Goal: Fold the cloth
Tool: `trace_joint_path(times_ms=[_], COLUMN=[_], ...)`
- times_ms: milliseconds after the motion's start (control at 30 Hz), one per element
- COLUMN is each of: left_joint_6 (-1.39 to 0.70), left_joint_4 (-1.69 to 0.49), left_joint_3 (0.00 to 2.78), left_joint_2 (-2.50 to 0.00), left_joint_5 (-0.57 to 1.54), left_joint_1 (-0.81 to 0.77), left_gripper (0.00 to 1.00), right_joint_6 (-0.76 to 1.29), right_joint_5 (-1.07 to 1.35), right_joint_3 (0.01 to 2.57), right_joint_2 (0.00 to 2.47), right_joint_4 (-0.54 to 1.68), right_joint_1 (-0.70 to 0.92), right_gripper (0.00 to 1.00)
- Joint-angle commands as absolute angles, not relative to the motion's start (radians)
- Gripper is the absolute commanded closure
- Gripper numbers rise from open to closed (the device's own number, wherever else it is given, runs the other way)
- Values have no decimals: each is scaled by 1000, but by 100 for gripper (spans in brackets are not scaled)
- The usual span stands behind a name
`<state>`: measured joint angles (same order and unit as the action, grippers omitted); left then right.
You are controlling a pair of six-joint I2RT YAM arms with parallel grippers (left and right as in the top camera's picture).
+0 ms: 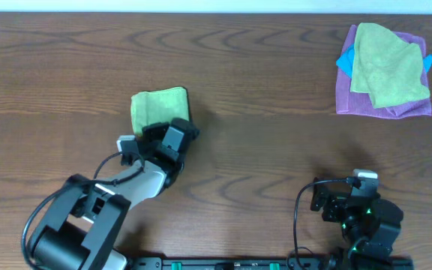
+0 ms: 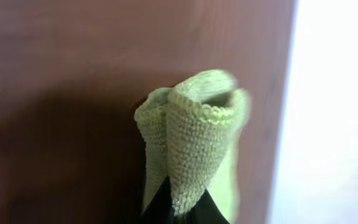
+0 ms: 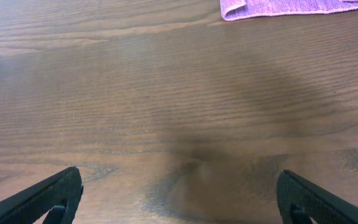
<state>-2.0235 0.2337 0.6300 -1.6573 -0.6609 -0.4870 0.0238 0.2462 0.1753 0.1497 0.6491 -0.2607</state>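
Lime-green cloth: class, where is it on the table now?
In the overhead view the lime-green cloth lies left of centre on the table, its near edge pinched by the left gripper, far from the pile of cloths at the far right.

My left arm (image 1: 145, 181) was black with a pale grey middle part, a small white block (image 1: 127, 141) and a thin black cable (image 1: 105, 162). My right arm (image 1: 373, 219) was black too, with tiny green lights (image 1: 346, 223), a white cap (image 1: 365, 175) and two pointed black fingers (image 3: 45, 198).
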Motion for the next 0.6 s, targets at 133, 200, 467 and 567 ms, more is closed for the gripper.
trace_joint_path(times_ms=[133,200,467,567], left_joint_6=[-2026,-1931,-1700,-1701], left_joint_4=[232,231,17,4], left_joint_3=[818,881,1098,1103], left_joint_2=[-1606,-1606,-1606,-1606], left_joint_5=[-698,-661,-481,-473], left_joint_1=[-361,-316,-181,-168], left_gripper=[94,94,94,94], right_joint_6=[33,33,33,33], right_joint_5=[247,247,247,247], right_joint_3=[163,163,163,163], right_joint_2=[148,148,148,148], right_joint_4=[654,654,654,654], right_joint_1=[-268,-268,-268,-268], right_gripper=[1,1,1,1])
